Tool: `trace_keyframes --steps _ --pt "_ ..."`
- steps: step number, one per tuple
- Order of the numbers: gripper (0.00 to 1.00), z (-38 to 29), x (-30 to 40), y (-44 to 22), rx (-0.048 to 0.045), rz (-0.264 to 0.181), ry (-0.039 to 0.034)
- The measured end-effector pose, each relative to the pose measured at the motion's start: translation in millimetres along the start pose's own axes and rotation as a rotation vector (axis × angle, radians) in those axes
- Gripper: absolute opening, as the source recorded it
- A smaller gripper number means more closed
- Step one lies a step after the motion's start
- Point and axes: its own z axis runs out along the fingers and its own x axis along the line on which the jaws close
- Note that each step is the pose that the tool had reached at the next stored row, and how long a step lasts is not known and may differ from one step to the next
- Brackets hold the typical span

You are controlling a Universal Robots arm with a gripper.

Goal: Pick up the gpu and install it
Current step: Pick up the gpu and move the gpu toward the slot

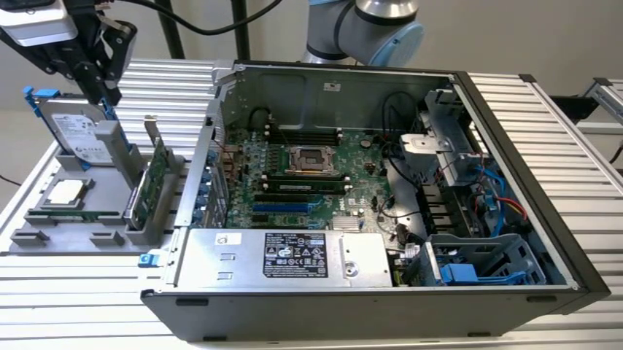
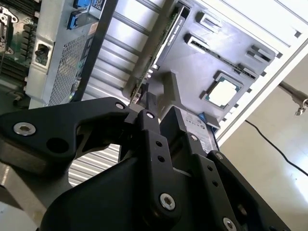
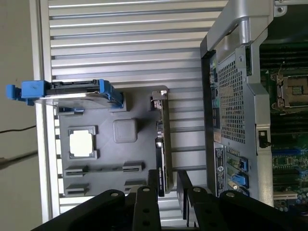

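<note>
Gpu upright in tray, top edge exposed, pincer overhead, open, empty

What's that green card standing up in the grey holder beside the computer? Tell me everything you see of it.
The card is a thin, flat green circuit board with a silver metal bracket at one end that rises above the board. It stands on its long edge, slotted into the grey holder, between the hard drive and the open computer case. Only the holder touches it. The gripper hangs above the holder, open and clear of the card.
</note>
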Motion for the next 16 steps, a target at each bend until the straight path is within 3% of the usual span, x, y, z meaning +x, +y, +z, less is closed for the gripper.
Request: trace_keyframes --steps 10,11,16 --pt "0.00 1.7 -0.1 -0.1 0.0001 0.000 0.0001" --pt "1.00 1.8 -0.2 -0.1 0.0001 0.000 0.0001" --pt "1.00 2.3 -0.3 -0.2 -0.0002 0.000 -0.0001"
